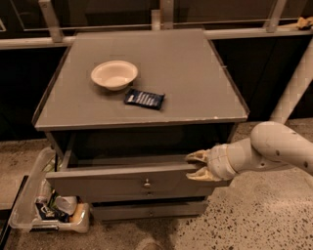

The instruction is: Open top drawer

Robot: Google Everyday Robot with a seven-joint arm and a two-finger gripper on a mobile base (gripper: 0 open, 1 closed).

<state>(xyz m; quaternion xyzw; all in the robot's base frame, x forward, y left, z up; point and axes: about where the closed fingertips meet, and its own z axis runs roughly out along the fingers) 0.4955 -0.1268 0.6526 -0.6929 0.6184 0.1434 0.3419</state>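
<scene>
The grey cabinet's flat, matte worktop (186,83) is the biggest thing before me. Under it the top drawer (107,183), a wide plain grey panel, stands partly pulled out. A clear plastic bin (27,200) of clutter sits left on the speckled floor. A round pale bowl (114,74) and a dark blue packet (144,98) lie apart on the worktop. My end effector (193,166) grips the panel's right end, well right of the small metal knob (146,184).

Likely indoor test area in office-type building, not home; speckled terrazzo floor (254,224); metal railing (19,43) with dark glass panels (98,12); plain grey counter (195,83); clear bin (29,205) of oddments; robot claw (195,166) at right end of top drawer (107,183).
</scene>
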